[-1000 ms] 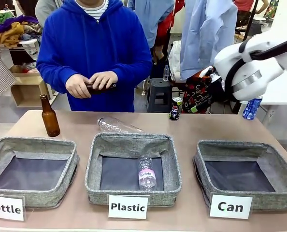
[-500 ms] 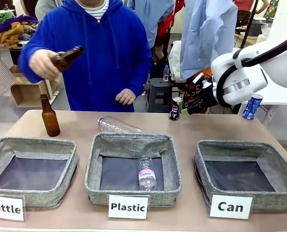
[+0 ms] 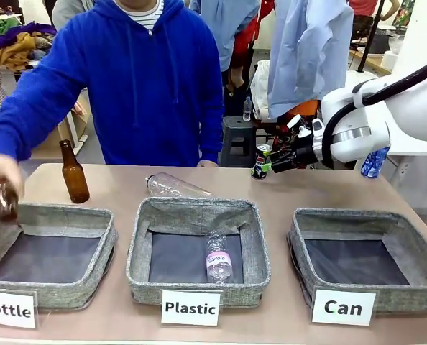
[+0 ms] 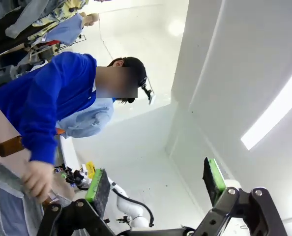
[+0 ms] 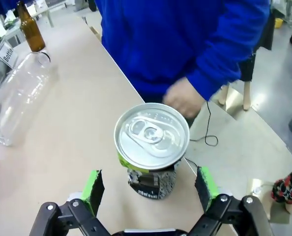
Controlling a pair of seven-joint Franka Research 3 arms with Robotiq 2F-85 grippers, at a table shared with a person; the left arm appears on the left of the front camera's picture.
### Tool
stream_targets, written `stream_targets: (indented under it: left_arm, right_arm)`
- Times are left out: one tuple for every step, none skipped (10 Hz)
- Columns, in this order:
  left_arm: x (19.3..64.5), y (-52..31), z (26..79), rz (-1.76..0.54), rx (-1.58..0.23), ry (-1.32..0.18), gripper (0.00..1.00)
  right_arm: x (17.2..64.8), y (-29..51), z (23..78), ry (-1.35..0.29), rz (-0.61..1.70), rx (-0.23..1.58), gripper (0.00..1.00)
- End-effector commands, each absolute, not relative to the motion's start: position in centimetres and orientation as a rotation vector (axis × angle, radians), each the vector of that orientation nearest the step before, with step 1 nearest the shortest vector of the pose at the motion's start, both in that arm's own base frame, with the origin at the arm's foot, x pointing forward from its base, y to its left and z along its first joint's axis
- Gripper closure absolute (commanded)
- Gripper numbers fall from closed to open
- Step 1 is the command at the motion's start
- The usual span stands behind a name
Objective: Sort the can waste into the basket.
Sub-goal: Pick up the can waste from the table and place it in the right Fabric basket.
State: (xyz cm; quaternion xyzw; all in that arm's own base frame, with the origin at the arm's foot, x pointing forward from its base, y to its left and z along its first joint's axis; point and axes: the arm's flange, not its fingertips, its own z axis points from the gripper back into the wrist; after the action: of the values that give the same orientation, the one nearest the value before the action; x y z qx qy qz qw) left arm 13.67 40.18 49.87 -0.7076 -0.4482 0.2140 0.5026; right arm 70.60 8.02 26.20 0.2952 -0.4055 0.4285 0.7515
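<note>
A black-and-silver can [image 3: 260,162] with green accents stands upright at the table's far edge, right of centre. My right gripper [image 3: 274,165] is open and level with it, just to its right. In the right wrist view the can [image 5: 151,147] stands just ahead of the gripper [image 5: 148,189], its green pads [image 5: 93,189] apart on either side and not touching it. A blue can [image 3: 375,159] shows behind my right arm. The basket [image 3: 343,215] carded "Can" sits at the front right. My left gripper [image 4: 156,182] is open and holds nothing.
The person's hand holds a brown bottle [image 3: 1,198] over the "Bottle" basket [image 3: 55,212]. Another brown bottle [image 3: 73,172] stands at the far left. A clear plastic bottle [image 3: 174,187] lies behind the "Plastic" basket [image 3: 199,208], which holds one bottle [image 3: 218,256].
My right gripper has come down and left to the black-and-silver can, staying open. The person has swung a brown bottle from the chest down to the "Bottle" basket.
</note>
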Motion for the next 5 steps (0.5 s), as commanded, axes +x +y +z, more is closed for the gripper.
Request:
stream_targets:
  left_arm:
    - [13.38, 40.72, 50.6, 0.506, -1.753, -1.047, 0.0]
    - [13.49, 40.51, 50.5, 0.493, -1.728, -1.05, 0.0]
    - [13.36, 40.15, 50.38, 0.479, -1.69, -1.057, 0.0]
    - [13.55, 39.91, 50.32, 0.458, -1.681, -1.044, 0.0]
    - [13.96, 39.86, 50.33, 0.459, -1.673, -1.032, 0.0]
  right_arm:
    - [71.71, 8.46, 24.91, -0.988, 0.928, 0.665, 0.0]
    - [71.81, 8.77, 24.63, -1.018, 0.913, 0.681, 0.0]
    - [71.74, 9.1, 24.39, -1.045, 0.892, 0.716, 0.0]
    - [71.88, 9.3, 24.19, -1.049, 0.883, 0.743, 0.0]
    - [72.1, 9.32, 24.14, -1.052, 0.864, 0.774, 0.0]
